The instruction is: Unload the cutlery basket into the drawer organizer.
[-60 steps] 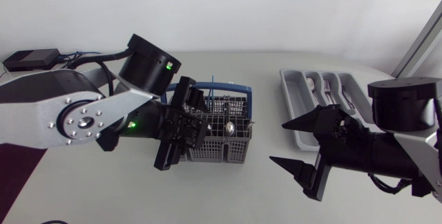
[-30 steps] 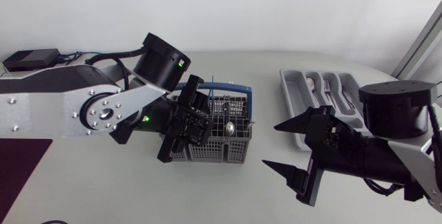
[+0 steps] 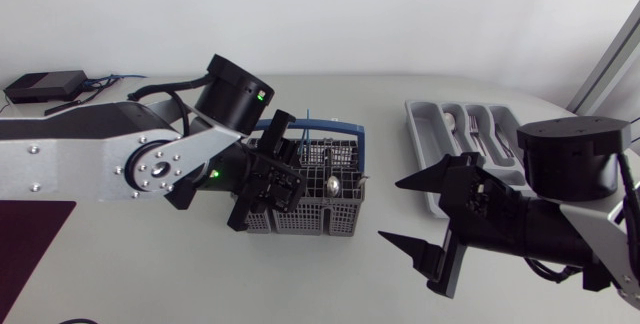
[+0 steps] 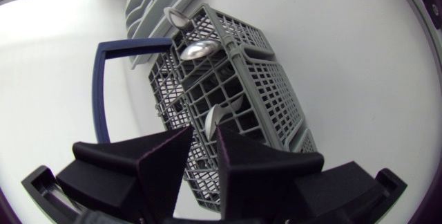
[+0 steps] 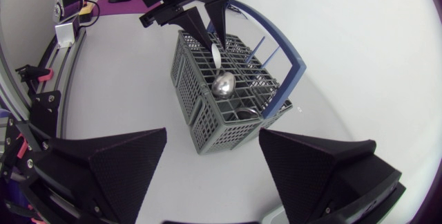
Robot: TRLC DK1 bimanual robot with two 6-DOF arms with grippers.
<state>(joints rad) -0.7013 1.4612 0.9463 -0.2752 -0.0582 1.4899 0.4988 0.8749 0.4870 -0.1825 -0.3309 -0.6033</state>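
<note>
Black left gripper [image 4: 204,131] closes in on a silver utensil [image 5: 217,57] standing in the grey mesh cutlery basket [image 3: 340,219], apparently to lift it; right gripper [image 3: 392,208] hangs wide open, empty

The cutlery basket [image 3: 335,219] is a grey plastic lattice box divided into small cells, sitting upright near the middle of the tabletop. Its dark blue hoop handle [image 3: 356,136] leans over the side facing the far edge. A shiny spoon [image 3: 331,184] stands in one cell with its bowl up, and a thin blue stick [image 3: 307,120] pokes out near the handle. The drawer organizer [image 3: 421,136] is a pale grey tray of long, narrow compartments, lying flat towards the far right corner, well apart from the basket. It holds a second spoon [image 3: 452,121] and a fork [image 3: 477,134] in neighbouring compartments.
</note>
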